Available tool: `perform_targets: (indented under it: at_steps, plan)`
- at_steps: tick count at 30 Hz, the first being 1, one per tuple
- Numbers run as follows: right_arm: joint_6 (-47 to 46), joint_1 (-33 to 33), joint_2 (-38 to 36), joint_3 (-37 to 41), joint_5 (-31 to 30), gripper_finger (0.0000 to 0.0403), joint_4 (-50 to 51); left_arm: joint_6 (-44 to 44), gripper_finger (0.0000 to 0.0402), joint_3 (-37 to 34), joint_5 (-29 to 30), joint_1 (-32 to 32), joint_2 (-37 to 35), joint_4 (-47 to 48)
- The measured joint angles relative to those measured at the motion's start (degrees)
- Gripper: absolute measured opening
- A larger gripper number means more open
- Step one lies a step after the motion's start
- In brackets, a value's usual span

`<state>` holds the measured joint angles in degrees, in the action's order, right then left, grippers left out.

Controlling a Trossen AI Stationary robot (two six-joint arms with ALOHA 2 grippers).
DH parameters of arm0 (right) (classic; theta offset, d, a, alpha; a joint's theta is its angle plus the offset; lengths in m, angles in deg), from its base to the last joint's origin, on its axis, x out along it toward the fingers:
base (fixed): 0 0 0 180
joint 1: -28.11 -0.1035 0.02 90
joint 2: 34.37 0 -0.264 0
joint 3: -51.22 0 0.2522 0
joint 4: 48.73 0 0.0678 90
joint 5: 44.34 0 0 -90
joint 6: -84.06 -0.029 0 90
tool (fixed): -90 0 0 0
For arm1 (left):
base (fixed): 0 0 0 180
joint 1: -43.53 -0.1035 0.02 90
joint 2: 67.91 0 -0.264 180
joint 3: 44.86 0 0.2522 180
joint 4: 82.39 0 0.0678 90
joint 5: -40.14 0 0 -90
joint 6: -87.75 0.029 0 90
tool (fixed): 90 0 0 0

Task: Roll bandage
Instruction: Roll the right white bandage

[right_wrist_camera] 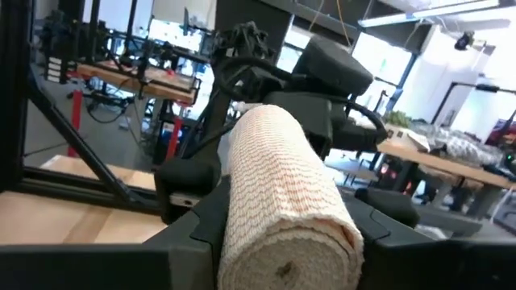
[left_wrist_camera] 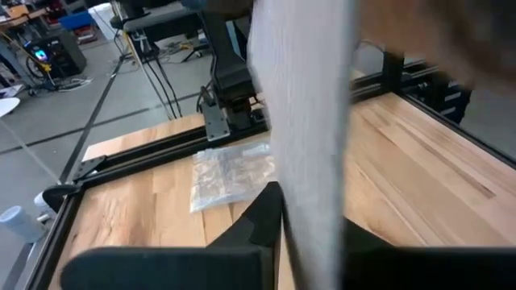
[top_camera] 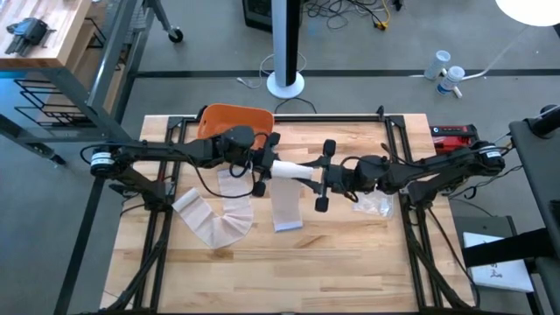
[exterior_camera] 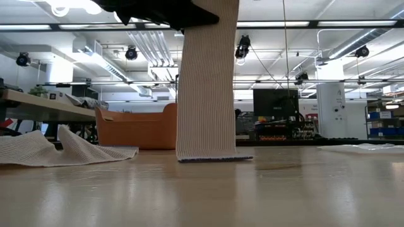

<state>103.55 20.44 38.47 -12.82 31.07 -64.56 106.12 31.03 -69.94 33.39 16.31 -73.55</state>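
Both grippers clamp the ribbed roll — its woven tail hangs to the wood table.

I can read no words, labels, brands or numbers on anything around me at this table.

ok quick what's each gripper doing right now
Left gripper: shut on one end of the bandage roll.
Right gripper: shut on the roll's other end.
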Motion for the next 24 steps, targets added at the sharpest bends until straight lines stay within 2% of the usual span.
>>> perform_targets:
  at_steps: [10,17,24]
  plan:
    - [6.1,-0.3,-1.4,-0.2,-0.3,0.0130,-5.6,-0.9,0.0001,0.0,-0.1,0.6,1.6,-1.1]
    - [12.7,-0.3,-3.8,-1.2,-1.4,0.0130,-5.2,-0.9,0.0000,0.1,0.0,1.6,2.5,-1.2]
    - [15.1,-0.3,-4.9,-1.2,-2.5,0.0130,-2.2,-1.4,0.0002,0.1,0.0,1.7,1.0,-1.8]
